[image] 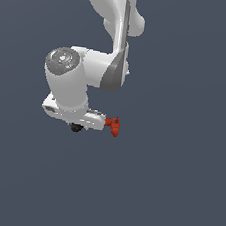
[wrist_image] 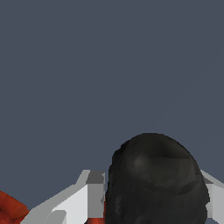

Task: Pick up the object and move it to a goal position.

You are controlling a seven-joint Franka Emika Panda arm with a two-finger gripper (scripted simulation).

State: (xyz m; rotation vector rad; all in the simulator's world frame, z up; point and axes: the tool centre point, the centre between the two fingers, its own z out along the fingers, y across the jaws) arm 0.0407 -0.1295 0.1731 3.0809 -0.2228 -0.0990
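Observation:
The object (image: 114, 127) is a small orange-red drill-shaped thing; its red part sticks out toward the exterior view's right and a black rounded end shows under the hand. My white gripper (image: 91, 122) hangs from the bent arm and is shut on the object. In the wrist view the black rounded end (wrist_image: 157, 179) fills the gap between the two white fingers (wrist_image: 89, 192), and bits of orange-red show beside and below it. The fingertips themselves show on either side of the black end, the right one partly covered.
The white-grey arm (image: 111, 39) comes down from the exterior view's top. Behind everything is a plain dark blue-grey surface (image: 175, 193) with no other objects, edges or goal marker in view.

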